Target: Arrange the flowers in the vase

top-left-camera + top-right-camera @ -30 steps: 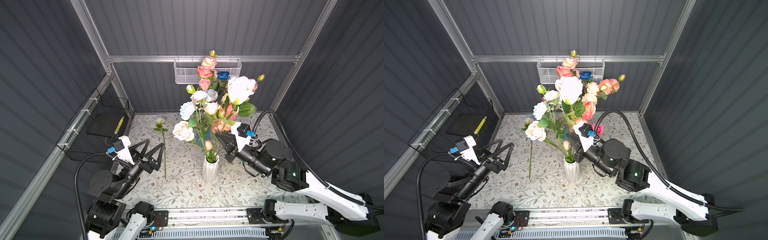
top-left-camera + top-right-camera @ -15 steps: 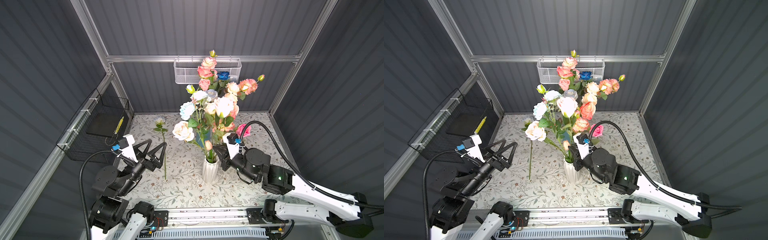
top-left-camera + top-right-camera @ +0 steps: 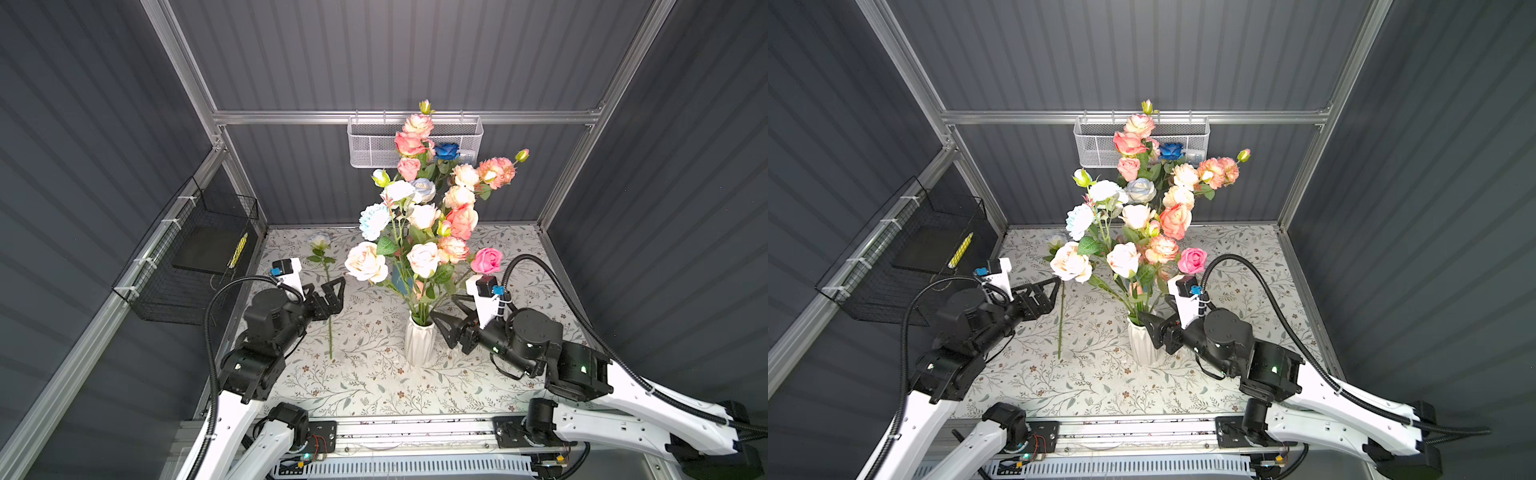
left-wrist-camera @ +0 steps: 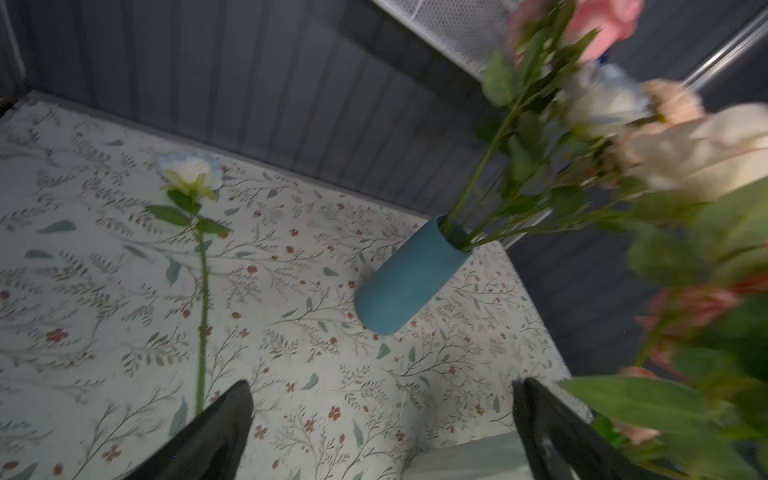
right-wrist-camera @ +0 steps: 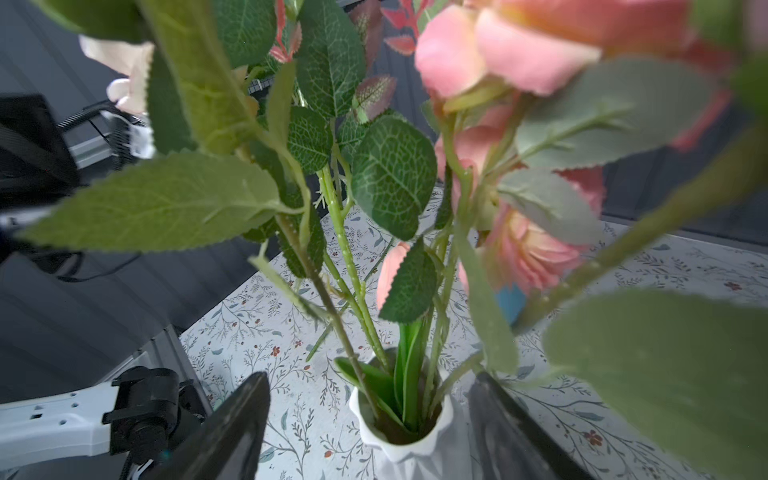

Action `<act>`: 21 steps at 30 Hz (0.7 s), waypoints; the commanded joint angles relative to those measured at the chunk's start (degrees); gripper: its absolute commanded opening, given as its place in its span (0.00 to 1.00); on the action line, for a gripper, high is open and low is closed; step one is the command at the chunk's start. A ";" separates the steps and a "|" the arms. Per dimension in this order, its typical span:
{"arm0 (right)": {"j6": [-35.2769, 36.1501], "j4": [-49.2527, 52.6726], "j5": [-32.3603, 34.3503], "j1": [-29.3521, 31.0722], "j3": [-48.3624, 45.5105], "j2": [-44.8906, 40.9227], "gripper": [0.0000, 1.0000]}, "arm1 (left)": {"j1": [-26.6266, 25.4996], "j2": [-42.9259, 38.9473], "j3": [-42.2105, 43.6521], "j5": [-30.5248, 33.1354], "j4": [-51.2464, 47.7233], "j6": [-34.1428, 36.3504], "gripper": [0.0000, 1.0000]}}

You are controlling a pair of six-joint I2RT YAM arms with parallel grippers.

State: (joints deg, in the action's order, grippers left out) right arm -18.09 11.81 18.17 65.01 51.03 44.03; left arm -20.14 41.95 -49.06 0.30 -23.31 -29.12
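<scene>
Bench [image 3: 374, 386] with floral-print cover, inside a grey-panelled booth. Flowers [image 3: 422, 216] stand in white ribbed vase [image 3: 419, 345] mid-bench; one pale rose [image 4: 202, 270] lies flat beside it. Right claw [image 5: 368, 378] released, jaws just right of and above the vase mouth. Left claw [image 3: 326, 291] released, above the rose's stem.

Pink, peach, cream and blue artificial flowers [image 3: 423, 259] stand upright, stems in white ribbed ceramic vase [image 3: 419, 347], table centre. One pale white rose [image 4: 202, 286] lies flat at left, bloom far.
</scene>
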 commanded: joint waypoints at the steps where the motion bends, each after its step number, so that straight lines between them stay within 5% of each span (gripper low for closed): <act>1: -1.05 0.43 -1.73 -0.06 -1.00 -2.76 0.79 | 0.46 7.00 0.70 8.01 -2.81 -0.77 0.98; 10: -1.13 1.65 -2.38 0.10 -1.89 -8.70 0.79 | 6.97 35.88 -0.61 10.02 8.08 -2.60 0.81; 21: -1.69 3.32 -2.21 0.47 -2.05 -12.56 0.78 | 9.34 61.93 -18.18 16.01 9.15 0.64 0.78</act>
State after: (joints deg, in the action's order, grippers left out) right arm -19.31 14.15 16.08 65.19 49.69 32.03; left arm -11.94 101.89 -62.98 13.80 -14.92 -30.04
